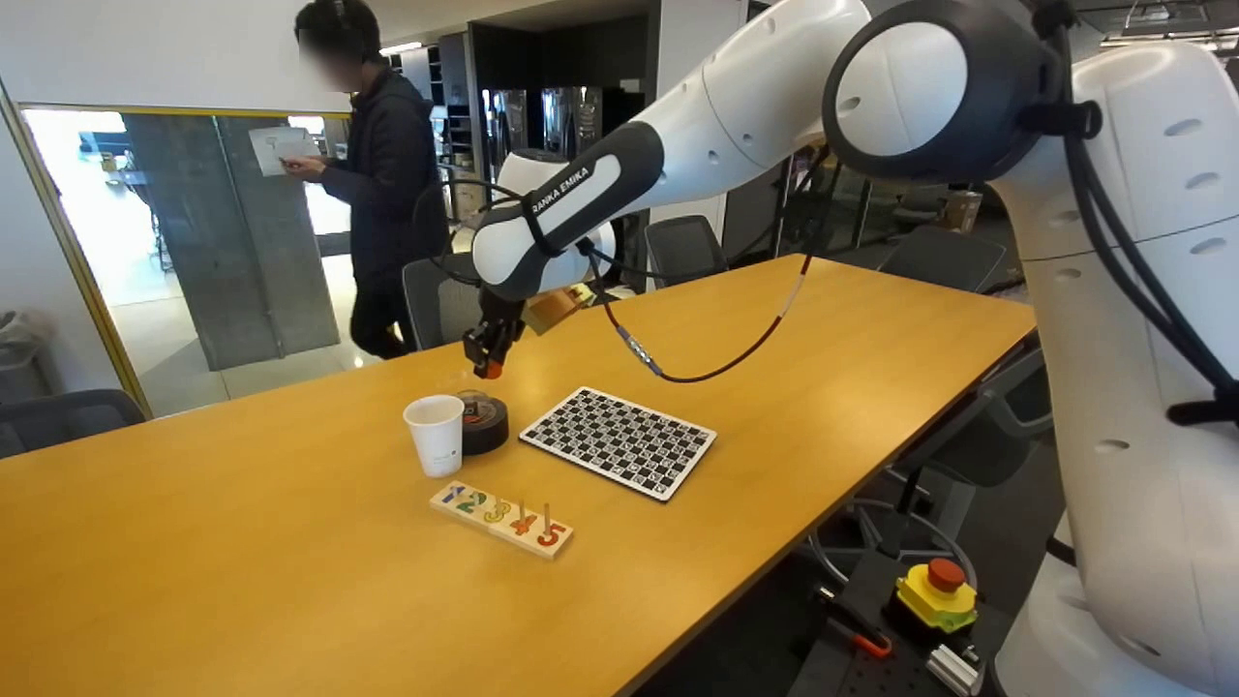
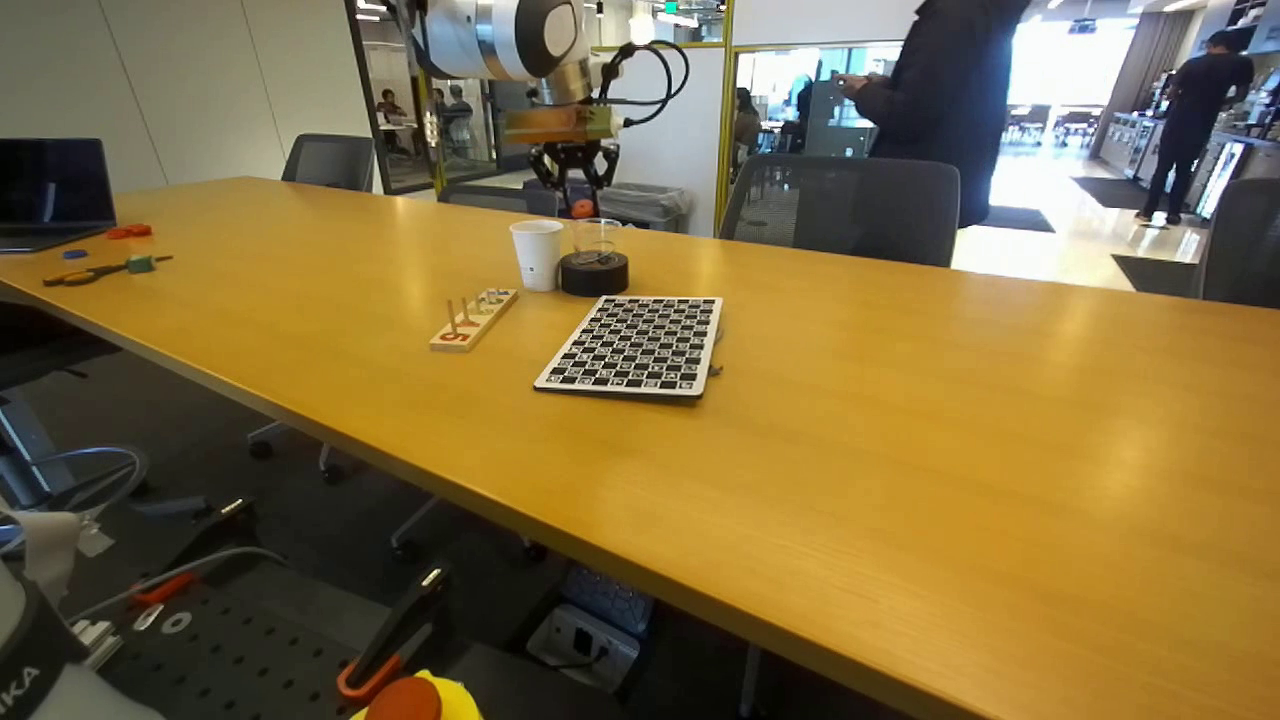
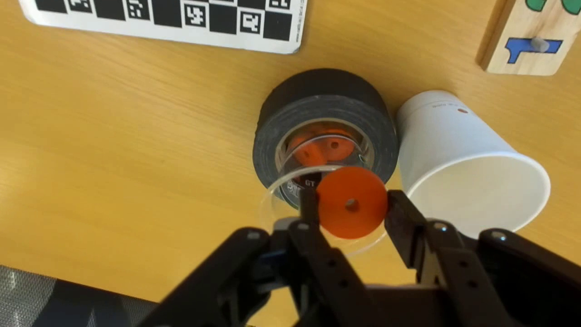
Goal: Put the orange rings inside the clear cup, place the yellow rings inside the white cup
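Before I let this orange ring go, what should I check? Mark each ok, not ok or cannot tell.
1. Grip: ok; the gripper is shut on the orange ring.
2. Cup upright: ok; the clear cup stands upright, apparently in the hole of the tape.
3. Room inside: ok; other rings show only low in it.
4. Alignment: cannot tell; the ring overlaps the mouth in the wrist view, but it may or may not drop clear of the rim.
5. Neighbour: ok; the white cup is upright, mouth up, beside the tape.
6. Next supply: not ok; no yellow rings visible.
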Available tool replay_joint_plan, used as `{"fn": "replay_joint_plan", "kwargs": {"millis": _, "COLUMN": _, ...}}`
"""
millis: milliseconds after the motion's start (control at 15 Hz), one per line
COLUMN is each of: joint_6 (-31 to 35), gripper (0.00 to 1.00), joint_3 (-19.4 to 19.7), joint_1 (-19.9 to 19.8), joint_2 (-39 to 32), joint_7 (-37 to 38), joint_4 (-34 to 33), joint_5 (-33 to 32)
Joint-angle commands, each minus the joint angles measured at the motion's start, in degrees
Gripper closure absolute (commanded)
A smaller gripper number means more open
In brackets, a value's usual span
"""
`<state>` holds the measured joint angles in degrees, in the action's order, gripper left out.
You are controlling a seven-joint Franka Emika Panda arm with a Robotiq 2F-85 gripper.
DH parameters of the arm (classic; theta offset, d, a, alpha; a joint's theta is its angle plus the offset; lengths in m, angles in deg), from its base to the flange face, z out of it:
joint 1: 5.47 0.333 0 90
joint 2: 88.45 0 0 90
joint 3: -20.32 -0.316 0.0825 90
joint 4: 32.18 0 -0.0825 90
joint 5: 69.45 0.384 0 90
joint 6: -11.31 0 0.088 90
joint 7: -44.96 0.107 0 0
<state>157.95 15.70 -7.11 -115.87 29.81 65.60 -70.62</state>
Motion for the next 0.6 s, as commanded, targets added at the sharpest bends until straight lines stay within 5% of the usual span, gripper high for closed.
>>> {"fn": "replay_joint_plan", "kwargs": {"millis": 0, "joint_6": -3.3, "gripper": 0.78, "joint_3": -1.1, "joint_1": -0.2, "joint_2": -4.8, "joint_7": -2.1, "joint_4": -8.5, "joint_5": 0.6}}
{"fn": "replay_joint_plan", "kwargs": {"millis": 533, "joint_6": -7.9, "gripper": 0.79, "joint_3": -1.4, "joint_1": -0.5, "joint_2": -11.0, "joint_7": -3.3, "joint_4": -18.2, "joint_5": 0.8}}
